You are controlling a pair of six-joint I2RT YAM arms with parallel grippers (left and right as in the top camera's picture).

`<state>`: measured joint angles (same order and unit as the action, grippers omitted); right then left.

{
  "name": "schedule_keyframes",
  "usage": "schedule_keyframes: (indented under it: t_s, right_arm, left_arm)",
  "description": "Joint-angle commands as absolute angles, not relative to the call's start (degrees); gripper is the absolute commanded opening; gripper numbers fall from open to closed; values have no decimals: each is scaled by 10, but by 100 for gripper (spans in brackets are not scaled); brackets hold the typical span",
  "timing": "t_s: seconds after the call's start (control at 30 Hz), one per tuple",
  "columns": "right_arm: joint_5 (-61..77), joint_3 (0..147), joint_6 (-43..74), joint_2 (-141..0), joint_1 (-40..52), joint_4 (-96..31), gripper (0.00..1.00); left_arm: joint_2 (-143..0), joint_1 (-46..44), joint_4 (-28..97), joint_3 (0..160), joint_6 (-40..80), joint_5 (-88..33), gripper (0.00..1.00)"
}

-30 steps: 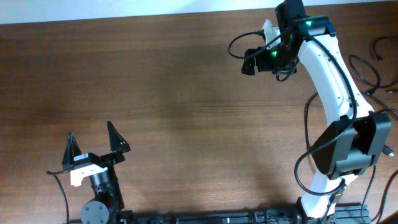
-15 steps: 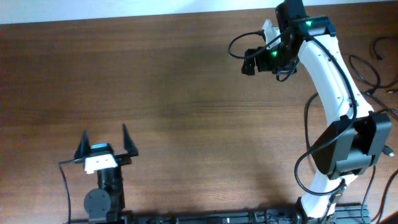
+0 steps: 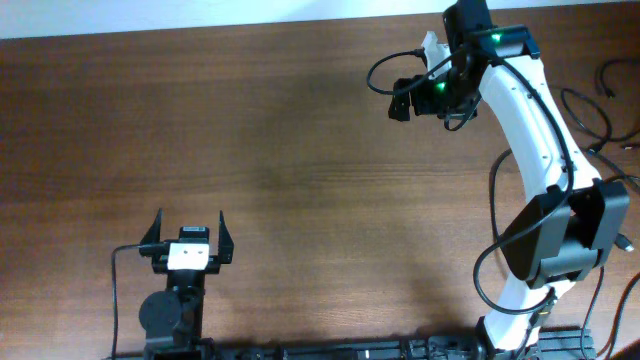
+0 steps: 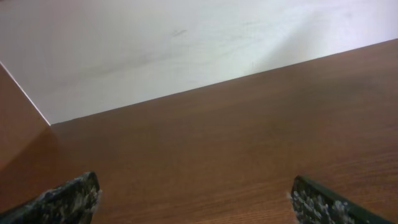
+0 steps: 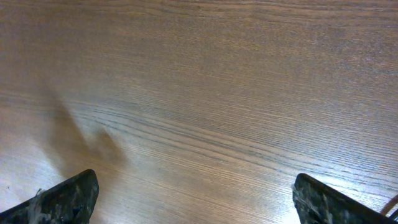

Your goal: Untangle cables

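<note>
Overhead, I see my left gripper spread wide near the table's front edge. My right gripper is spread wide too, holding nothing. The cables lie at the right edge.

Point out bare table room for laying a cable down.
Bare wood runs across the middle of the table, from the left gripper to the far edge and across to the right arm. Crowded only at the right edge, where the cables lie.

Black-fingered left gripper, white right arm
</note>
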<state>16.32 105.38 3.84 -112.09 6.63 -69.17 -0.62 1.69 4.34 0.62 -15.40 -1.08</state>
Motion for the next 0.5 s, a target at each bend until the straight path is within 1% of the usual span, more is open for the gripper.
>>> schedule_keyframes:
  t_s: [0.0, 0.47]
  right_arm:
    - [158, 1063, 34, -1119, 67, -692, 99]
    - [158, 1063, 34, -1119, 67, -692, 99]
  left_arm:
    - [-2, 20, 48, 5, -146, 1, 99]
    - [-3, 19, 48, 5, -146, 4, 99]
